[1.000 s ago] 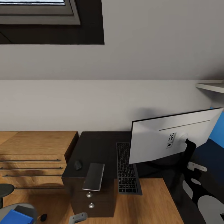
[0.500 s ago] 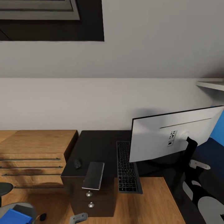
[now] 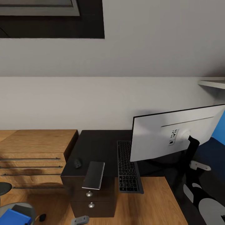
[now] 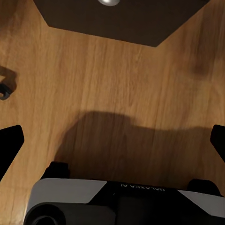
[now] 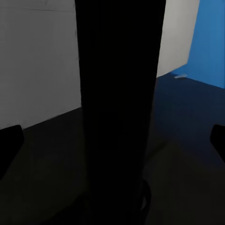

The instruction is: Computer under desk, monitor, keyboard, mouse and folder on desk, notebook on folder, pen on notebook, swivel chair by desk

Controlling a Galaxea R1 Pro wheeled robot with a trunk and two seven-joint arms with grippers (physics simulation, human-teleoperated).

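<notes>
The monitor stands on the black desk with its white back toward me. To its left lies the keyboard, then the grey notebook overhanging the front edge, then the mouse. The blue folder rests on the swivel chair at the lower left. My right gripper is open, its fingers either side of the monitor's black stand. My left gripper is open over the wooden floor, below the desk's pedestal. The pen and the computer are out of view.
A light-wood chest with long bar handles stands against the desk's left side. The three-drawer pedestal faces me. My right arm reaches up along the right edge. A shelf juts out at the upper right.
The whole picture has slid up a little, so the camera has moved. The monitor's top edge sits slightly higher against the wall. Nothing on the desk has shifted.
</notes>
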